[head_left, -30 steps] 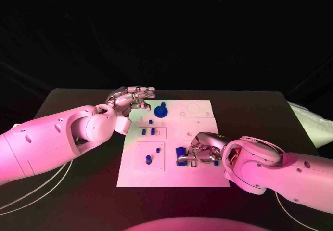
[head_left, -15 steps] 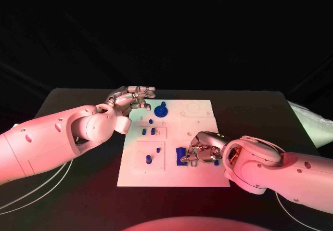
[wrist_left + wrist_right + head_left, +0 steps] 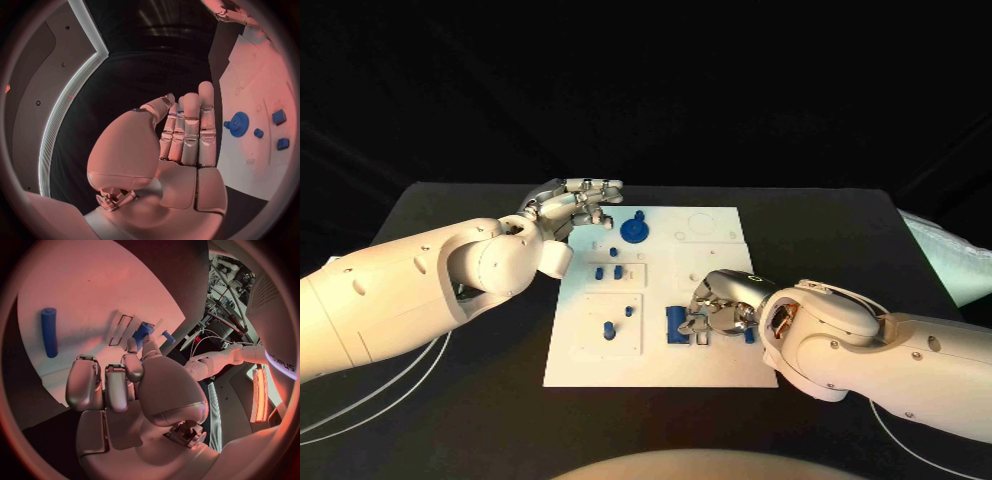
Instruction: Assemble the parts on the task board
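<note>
Several blue parts (image 3: 613,272) lie loose on task board (image 3: 718,372); right hand (image 3: 717,311) fingers curled on blue block (image 3: 678,325), seating unfinished; left hand (image 3: 573,205) fingers together, empty, beside gear (image 3: 635,233).

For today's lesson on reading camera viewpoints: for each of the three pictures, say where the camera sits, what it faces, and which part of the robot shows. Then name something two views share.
Head view: on the robot's head, looking down at the task board; both arms enter, left hand, right hand.
Left wrist view: behind the left hand, facing the board's edge.
Right wrist view: behind the right hand, facing the board.
Shared: the blue gear shows in head and left wrist views.
</note>
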`<action>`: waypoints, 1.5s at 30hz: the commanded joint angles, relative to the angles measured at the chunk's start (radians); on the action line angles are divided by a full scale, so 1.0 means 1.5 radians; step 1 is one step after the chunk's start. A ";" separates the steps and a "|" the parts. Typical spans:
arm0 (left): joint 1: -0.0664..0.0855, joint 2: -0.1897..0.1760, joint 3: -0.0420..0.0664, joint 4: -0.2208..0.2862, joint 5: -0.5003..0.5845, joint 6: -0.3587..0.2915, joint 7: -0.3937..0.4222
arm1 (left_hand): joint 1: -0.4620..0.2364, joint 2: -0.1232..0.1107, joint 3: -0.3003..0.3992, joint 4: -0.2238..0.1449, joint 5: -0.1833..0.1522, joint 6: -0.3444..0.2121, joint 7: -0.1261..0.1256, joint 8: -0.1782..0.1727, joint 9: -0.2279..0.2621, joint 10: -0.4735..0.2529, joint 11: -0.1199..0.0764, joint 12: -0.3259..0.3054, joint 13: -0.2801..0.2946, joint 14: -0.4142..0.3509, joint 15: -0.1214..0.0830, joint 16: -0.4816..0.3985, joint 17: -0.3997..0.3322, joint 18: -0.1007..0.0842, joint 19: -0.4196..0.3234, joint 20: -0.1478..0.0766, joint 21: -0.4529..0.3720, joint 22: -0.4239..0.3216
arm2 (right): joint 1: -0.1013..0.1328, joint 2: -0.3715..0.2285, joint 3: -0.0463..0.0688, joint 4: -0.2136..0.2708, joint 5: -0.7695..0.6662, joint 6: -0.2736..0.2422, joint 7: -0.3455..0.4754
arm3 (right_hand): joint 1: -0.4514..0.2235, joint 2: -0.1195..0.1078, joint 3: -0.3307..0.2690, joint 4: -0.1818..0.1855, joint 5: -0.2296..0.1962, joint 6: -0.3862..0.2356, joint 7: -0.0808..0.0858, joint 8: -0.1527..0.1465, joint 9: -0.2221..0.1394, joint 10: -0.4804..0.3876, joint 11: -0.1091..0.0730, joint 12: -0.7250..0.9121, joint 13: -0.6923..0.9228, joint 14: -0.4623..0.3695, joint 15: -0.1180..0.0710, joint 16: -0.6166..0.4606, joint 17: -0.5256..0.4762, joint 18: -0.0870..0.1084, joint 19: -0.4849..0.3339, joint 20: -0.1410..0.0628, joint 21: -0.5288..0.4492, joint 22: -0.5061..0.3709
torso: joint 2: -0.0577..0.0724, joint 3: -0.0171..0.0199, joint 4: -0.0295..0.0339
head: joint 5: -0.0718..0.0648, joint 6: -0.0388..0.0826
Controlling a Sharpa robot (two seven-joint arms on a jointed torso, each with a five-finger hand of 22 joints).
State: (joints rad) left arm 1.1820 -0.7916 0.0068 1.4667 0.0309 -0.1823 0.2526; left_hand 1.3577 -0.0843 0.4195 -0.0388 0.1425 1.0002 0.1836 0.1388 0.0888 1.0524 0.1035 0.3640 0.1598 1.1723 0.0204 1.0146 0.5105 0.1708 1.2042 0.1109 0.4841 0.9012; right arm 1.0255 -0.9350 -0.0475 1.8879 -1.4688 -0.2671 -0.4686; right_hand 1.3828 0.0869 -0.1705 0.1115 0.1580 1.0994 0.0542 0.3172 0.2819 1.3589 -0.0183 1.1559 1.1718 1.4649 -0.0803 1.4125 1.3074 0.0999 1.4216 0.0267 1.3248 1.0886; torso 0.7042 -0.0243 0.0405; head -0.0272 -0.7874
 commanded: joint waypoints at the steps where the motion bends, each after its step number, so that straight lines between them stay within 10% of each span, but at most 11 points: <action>1: 0.000 0.001 0.000 0.001 -0.003 0.013 0.004 | 0.003 0.003 0.001 -0.004 0.002 -0.004 0.001 0.004 -0.001 -0.004 0.001 0.003 0.001 -0.006 0.000 0.004 -0.001 0.007 0.003 0.004 -0.002 -0.001 | -0.001 0.001 -0.001 -0.003 -0.024 -0.001 -0.016 | 0.007 0.005 0.003 -0.004 0.000 -0.003 -0.002 0.003 0.001 0.001 -0.004 0.001 0.000 0.041 -0.006 0.002 0.002 -0.007 0.000 -0.004 0.001 0.001 | 0.000 0.0000 0.0000 | 0.000 0.000; 17: 0.000 0.000 0.000 0.001 -0.003 0.013 0.004 | 0.002 0.003 0.000 -0.004 0.002 -0.006 0.002 0.004 -0.001 -0.006 0.002 0.005 0.001 -0.006 0.000 0.005 -0.001 0.007 0.003 0.004 -0.003 -0.001 | 0.001 -0.036 -0.001 0.020 -0.030 -0.034 -0.019 | -0.020 0.013 0.011 0.010 0.039 -0.006 -0.002 0.003 0.006 0.004 -0.004 -0.004 0.001 0.041 -0.007 0.002 0.004 -0.008 0.002 -0.005 0.002 0.003 | -0.001 0.0000 -0.0004 | -0.006 0.003; 31: -0.001 -0.001 0.000 0.001 -0.003 0.012 0.005 | 0.003 0.003 0.001 -0.004 0.002 -0.006 0.002 0.004 -0.001 -0.007 0.002 0.005 0.001 -0.006 0.000 0.005 -0.002 0.007 0.003 0.004 -0.003 -0.001 | 0.021 -0.146 -0.002 0.051 -0.051 -0.011 -0.030 | -0.033 -0.004 0.010 0.017 0.040 -0.030 0.011 -0.020 -0.002 -0.028 0.007 -0.068 -0.049 0.038 0.001 -0.006 -0.007 -0.006 -0.004 0.001 -0.006 -0.010 | 0.000 0.0012 -0.0027 | -0.014 0.007; 45: -0.002 0.001 0.000 0.001 -0.003 0.013 0.005 | 0.003 0.003 0.001 -0.004 0.002 -0.006 0.002 0.004 -0.001 -0.007 0.002 0.005 0.001 -0.006 0.000 0.005 -0.002 0.007 0.003 0.004 -0.003 -0.001 | 0.014 -0.159 -0.006 0.036 -0.082 0.024 -0.038 | -0.069 -0.036 -0.006 0.048 0.085 -0.015 0.011 -0.028 -0.003 -0.024 0.008 -0.078 -0.053 0.039 0.003 -0.007 -0.006 -0.006 -0.005 0.005 -0.007 -0.009 | 0.000 0.0016 -0.0019 | -0.027 0.010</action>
State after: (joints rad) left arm 1.1797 -0.7915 0.0067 1.4670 0.0308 -0.1815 0.2526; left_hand 1.3577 -0.0843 0.4195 -0.0388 0.1425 0.9966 0.1871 0.1393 0.0879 1.0489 0.1069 0.3684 0.1604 1.1723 0.0204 1.0184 0.5092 0.1708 1.2042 0.1109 0.4841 0.9004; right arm 1.0489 -1.1762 -0.0554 1.9437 -1.5532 -0.2650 -0.5136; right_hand 1.2884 0.0328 -0.1801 0.1792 0.2826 1.0690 0.0707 0.2801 0.2776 1.3210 -0.0062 1.0453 1.0913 1.4647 -0.0803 1.4064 1.2966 0.0999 1.4176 0.0308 1.3169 1.0747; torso 0.7042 -0.0206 0.0367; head -0.0653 -0.7711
